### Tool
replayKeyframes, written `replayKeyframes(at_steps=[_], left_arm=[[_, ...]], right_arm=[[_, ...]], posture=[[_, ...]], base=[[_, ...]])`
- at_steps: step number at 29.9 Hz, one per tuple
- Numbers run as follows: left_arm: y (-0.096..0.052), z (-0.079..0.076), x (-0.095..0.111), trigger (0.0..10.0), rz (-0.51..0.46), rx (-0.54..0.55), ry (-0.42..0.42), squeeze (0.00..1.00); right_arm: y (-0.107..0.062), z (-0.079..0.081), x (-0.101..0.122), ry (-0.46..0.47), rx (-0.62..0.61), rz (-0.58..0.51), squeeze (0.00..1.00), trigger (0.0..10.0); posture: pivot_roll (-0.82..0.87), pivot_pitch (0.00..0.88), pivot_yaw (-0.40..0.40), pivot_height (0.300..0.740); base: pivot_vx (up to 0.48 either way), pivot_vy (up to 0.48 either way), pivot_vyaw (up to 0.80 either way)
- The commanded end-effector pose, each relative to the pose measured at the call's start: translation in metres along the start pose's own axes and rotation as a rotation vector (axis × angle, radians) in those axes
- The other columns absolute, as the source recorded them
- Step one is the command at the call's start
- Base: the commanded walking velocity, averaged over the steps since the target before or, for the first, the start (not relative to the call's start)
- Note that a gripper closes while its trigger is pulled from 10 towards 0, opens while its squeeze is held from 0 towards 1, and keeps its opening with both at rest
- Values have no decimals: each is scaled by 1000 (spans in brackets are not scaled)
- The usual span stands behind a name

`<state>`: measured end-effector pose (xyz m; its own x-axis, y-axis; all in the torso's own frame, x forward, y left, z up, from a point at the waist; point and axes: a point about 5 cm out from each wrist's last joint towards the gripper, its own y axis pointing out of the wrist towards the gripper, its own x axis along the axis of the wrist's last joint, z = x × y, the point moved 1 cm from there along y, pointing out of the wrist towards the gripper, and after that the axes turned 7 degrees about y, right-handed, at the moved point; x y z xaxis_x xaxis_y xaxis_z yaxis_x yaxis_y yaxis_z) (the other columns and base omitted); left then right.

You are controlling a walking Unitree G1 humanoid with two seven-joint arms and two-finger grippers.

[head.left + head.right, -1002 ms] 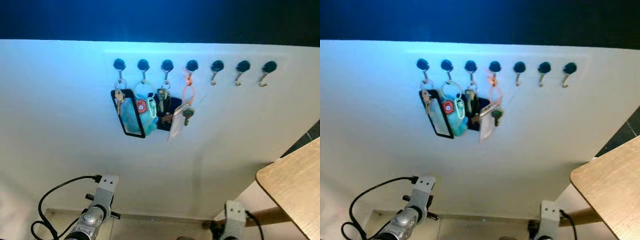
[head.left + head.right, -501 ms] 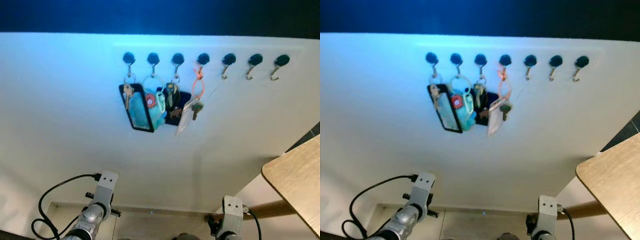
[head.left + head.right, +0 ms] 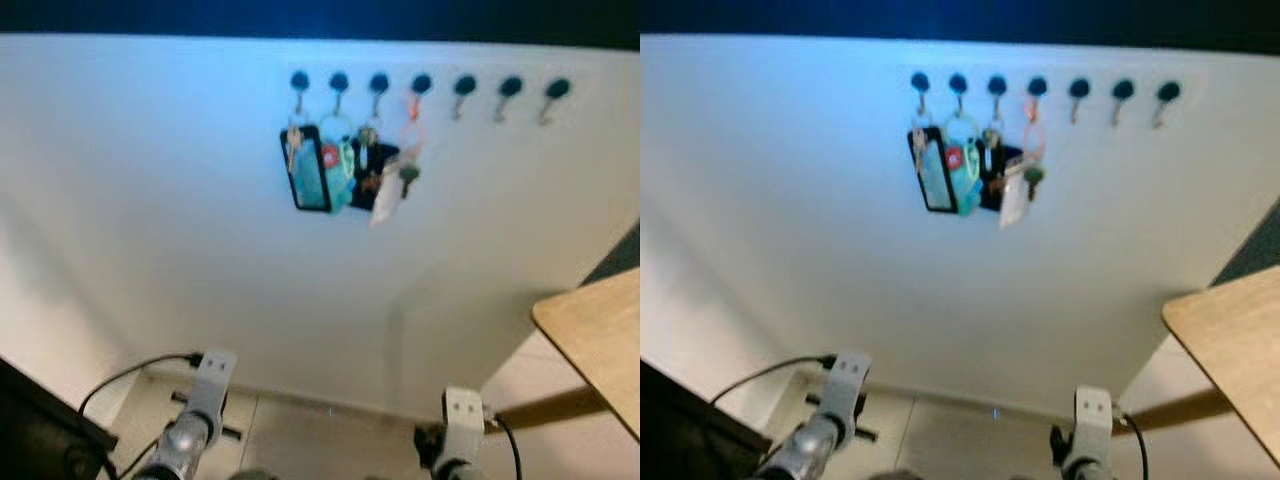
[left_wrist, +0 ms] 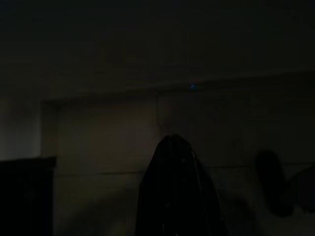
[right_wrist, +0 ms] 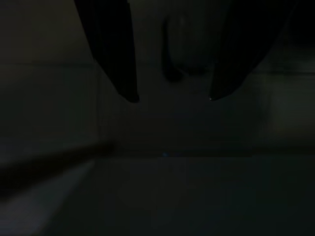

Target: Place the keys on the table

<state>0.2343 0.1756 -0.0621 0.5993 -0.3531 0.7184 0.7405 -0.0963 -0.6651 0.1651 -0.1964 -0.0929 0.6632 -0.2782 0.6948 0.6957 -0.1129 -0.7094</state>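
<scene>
Several key bunches hang from a row of black hooks (image 3: pixel 420 84) on the white wall ahead. There is a key with a black-framed tag (image 3: pixel 310 170), a teal and red keyring (image 3: pixel 338 163), a dark fob (image 3: pixel 374 180), and an orange loop with a white tag and green key (image 3: pixel 402 178). A wooden table (image 3: pixel 600 325) juts in at the right. Both arms hang low, the left arm (image 3: pixel 195 415) and the right arm (image 3: pixel 460 435) far below the keys. In the dark wrist views, my left gripper (image 4: pixel 173 140) looks shut and my right gripper (image 5: pixel 171 98) is open with nothing between its fingers.
The three rightmost hooks (image 3: pixel 510 88) are bare. A dark object (image 3: pixel 40 425) sits at the lower left by the floor. A black cable (image 3: pixel 130 372) loops from the left arm. Tiled floor (image 3: pixel 330 440) meets the wall base.
The whole picture has shifted: the hooks and keys now look smaller, higher and further right, and blurred. A dark object has come into view at lower left. The keys hang as before.
</scene>
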Motion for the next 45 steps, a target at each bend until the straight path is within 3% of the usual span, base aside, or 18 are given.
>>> replayKeyframes(at_steps=[1, 8, 11, 15, 19, 23, 26, 30, 31, 34, 36, 40, 43, 44, 45], left_arm=[[1, -2, 2, 10000, 0, -9, 8, 0], [3, -6, 8, 10000, -18, -33, 53, 0], [3, -8, 9, 10000, -25, -44, 91, 0], [2, -7, 8, 10000, -26, -34, 81, 0], [1, -1, 6, 10000, -21, 2, 38, 0], [0, 3, 8, 10000, -50, 24, 27, 0], [1, 6, 12, 10000, -73, 46, 16, 0], [1, 7, 13, 10000, -75, 57, 16, 0], [1, 10, 16, 10000, -92, 78, -11, 0], [-2, 15, 41, 10000, -266, 78, -42, 0], [-3, 14, 46, 10000, -298, 68, -33, 0], [-18, -1, 86, 10000, -572, -49, 78, 0], [-26, -7, 100, 10000, -658, -82, 131, 0], [-32, -12, 110, 10000, -717, -103, 150, 0], [-34, -13, 115, 10000, -740, -109, 157, 0]], right_arm=[[-1, 2, -4, 8, 3, 12, 0, 10000], [-2, 2, -6, 15, 2, 13, 0, 10000], [0, 4, 0, 20, 18, -16, 0, 10000], [5, 18, 22, -51, 105, -111, 0, 10000], [6, 32, 59, -100, 189, -293, 0, 10000], [-2, 53, 93, -273, 314, -489, 0, 10000], [-13, 62, 121, -284, 346, -656, 0, 10000], [-17, 65, 129, -289, 355, -703, 0, 10000], [-23, 70, 140, -305, 371, -774, 0, 10000], [-60, 89, 183, -364, 445, -1061, 0, 10000], [-67, 92, 188, -384, 457, -1106, 0, 10000], [-97, 98, 210, -355, 485, -1258, 0, 10000], [-102, 97, 219, -316, 475, -1286, 0, 10000], [-105, 98, 227, -287, 474, -1301, 408, 10000], [-107, 99, 230, -279, 475, -1310, 1000, 10000]], posture=[[47, 44, 9, 740], [49, 44, 15, 740], [50, 45, 15, 740], [52, 49, 16, 740], [52, 52, 16, 740], [43, 55, 23, 740], [41, 55, 24, 740], [41, 55, 24, 740], [33, 57, 27, 740], [31, 55, 27, 740], [31, 54, 26, 740], [32, 45, 20, 740], [32, 42, 21, 740], [30, 38, 24, 740], [30, 38, 24, 740]], base=[[0, 0, 0], [0, 0, 0], [0, -431, 0], [0, -480, 0], [0, 0, 0], [0, 0, 0], [0, 0, 0], [0, 0, 0], [0, 0, 0], [0, 0, 0], [0, 0, 0], [0, 0, 0], [0, 0, 0], [0, 0, 0], [0, 0, 0]])
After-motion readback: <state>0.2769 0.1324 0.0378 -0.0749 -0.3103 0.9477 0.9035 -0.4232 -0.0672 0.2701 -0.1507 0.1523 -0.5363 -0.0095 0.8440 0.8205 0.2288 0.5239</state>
